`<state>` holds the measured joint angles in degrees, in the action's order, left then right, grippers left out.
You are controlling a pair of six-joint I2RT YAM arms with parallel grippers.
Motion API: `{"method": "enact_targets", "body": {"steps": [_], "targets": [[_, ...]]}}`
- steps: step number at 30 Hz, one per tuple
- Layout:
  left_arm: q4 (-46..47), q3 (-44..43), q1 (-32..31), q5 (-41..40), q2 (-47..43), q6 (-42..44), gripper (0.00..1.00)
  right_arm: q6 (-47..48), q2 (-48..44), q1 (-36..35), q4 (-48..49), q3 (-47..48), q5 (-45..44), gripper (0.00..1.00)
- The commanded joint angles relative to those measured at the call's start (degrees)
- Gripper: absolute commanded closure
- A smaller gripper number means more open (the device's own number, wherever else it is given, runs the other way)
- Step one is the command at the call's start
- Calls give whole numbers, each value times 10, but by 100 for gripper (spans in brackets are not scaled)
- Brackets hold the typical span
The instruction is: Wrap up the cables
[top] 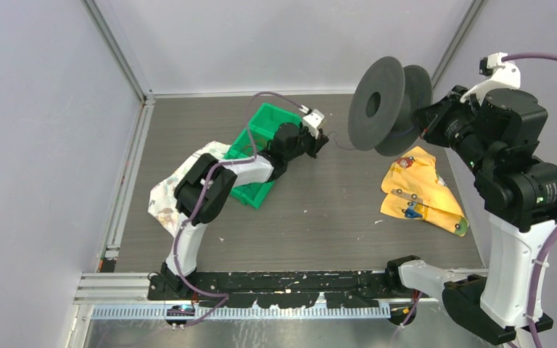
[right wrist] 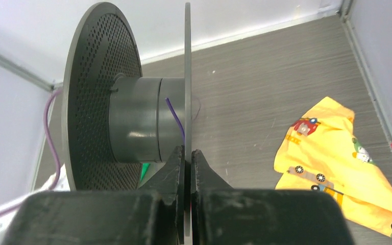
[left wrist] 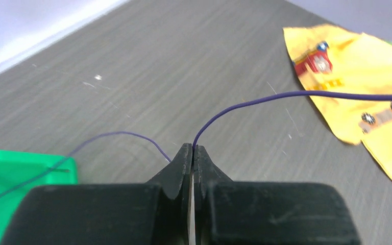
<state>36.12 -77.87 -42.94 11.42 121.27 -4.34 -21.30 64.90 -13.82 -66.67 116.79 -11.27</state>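
Left wrist view has the left gripper pinched shut on the cable, a very thin dark-purple strand trailing back toward the green bin and running right above the yellow cloth. The right gripper is clamped on one flange of the spool, held in the air; a short length of cable lies on its hub. From overhead the strand is too fine to trace, so slack is hard to judge. Too much pull could drag it through the jaws or twist the spool in its edge grip; too little could let loops slip off the hub.
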Motion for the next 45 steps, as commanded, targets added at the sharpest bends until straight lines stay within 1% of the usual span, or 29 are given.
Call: {"method": "enact_targets", "body": {"steps": [1, 3, 6, 9, 12, 15, 18, 21, 25, 29, 35, 37, 40, 42, 45], "targets": [[-9, -75, 14, 17, 19, -28, 100, 8, -15, -2, -20, 25, 102, 100], [-31, -101, 16, 23, 27, -23, 100, 15, -15, -2, -40, 20, 155, 100], [-41, -125, 25, 21, 33, -27, 100, 26, -4, -2, -84, 28, 192, 100], [-49, -143, 34, 12, 31, -28, 100, 35, 8, -2, -130, 26, 202, 100], [-52, -153, 43, 2, 19, -27, 100, 34, 0, -2, -135, -15, 194, 100], [-51, -154, 49, -3, 2, -27, 100, 29, -7, -2, -123, -56, 188, 99], [-61, -159, 51, 10, -13, -32, 100, 32, -15, -2, -99, -97, 210, 100], [-67, -162, 51, 23, -30, -34, 100, 46, -8, -3, -103, -130, 224, 99], [-48, -149, 52, 23, -59, -32, 100, 47, -12, -2, -93, -179, 190, 100], [-41, -148, 50, 46, -84, -38, 100, 39, -10, -2, -64, -218, 165, 99], [-30, -135, 36, 85, -114, -57, 100, 35, 7, -2, -24, -263, 170, 99], [-20, -127, 29, 81, -125, -58, 100, 30, 7, -2, -5, -272, 157, 100], [-11, -121, 20, 79, -134, -61, 100, 31, 14, -2, 13, -279, 179, 99], [-11, -127, 16, 80, -134, -60, 100, 33, 21, -4, 15, -285, 196, 99], [-20, -144, 15, 80, -126, -62, 100, 38, 24, -13, 17, -297, 190, 100]]}}
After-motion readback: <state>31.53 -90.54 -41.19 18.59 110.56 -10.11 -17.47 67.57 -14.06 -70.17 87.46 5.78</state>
